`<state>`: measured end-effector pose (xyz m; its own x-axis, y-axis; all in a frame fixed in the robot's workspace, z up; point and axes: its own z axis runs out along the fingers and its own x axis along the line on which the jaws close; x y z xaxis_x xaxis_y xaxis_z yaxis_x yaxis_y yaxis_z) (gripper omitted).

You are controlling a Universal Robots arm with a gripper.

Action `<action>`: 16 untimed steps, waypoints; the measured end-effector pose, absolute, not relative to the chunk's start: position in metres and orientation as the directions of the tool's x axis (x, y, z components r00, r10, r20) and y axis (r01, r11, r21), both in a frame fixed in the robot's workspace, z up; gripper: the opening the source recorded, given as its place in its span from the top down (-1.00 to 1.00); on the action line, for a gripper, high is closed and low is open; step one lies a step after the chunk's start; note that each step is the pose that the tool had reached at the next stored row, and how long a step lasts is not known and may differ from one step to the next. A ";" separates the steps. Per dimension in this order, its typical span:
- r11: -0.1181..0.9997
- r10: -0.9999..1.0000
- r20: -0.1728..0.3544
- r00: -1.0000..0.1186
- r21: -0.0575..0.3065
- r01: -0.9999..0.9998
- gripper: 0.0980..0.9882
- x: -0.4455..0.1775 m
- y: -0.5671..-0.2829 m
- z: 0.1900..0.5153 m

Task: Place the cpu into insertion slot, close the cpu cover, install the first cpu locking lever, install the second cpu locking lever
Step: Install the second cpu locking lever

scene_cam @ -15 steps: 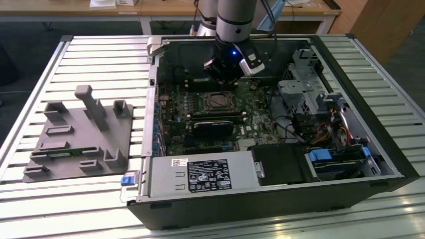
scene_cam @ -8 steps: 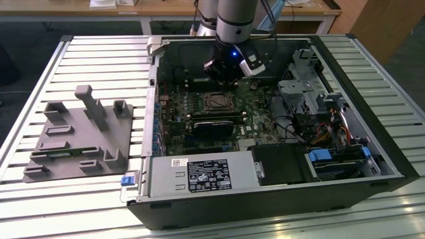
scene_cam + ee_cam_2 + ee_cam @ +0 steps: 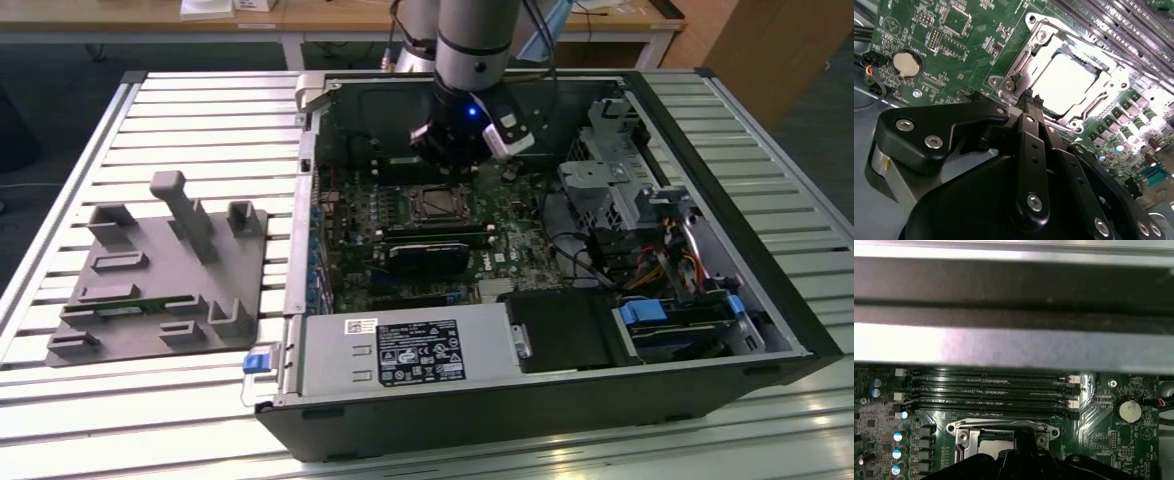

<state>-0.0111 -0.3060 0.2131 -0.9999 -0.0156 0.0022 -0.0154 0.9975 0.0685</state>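
Over the open case, in the exterior view, one arm points straight down, its gripper just above the slot on the green board. In the second wrist view, the fingers are pressed together, holding nothing, at the rim of the cover; one cpu seems seated under it. In the first wrist view, four memory slots run beside the slot, with one coin battery.

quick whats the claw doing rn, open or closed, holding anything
claw: closed, fingertips pressed together, nothing visibly held; it sits just above the edge of the cpu cover, with the cpu already in the insertion slot.
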 end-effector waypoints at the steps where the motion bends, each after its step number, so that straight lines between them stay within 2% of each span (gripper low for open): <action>1: 0.998 -0.016 0.002 -1.000 0.068 -0.015 0.98 -0.011 -0.307 0.213; 16: 0.998 -0.016 0.003 -1.000 0.069 -0.015 0.98 -0.011 -0.311 0.229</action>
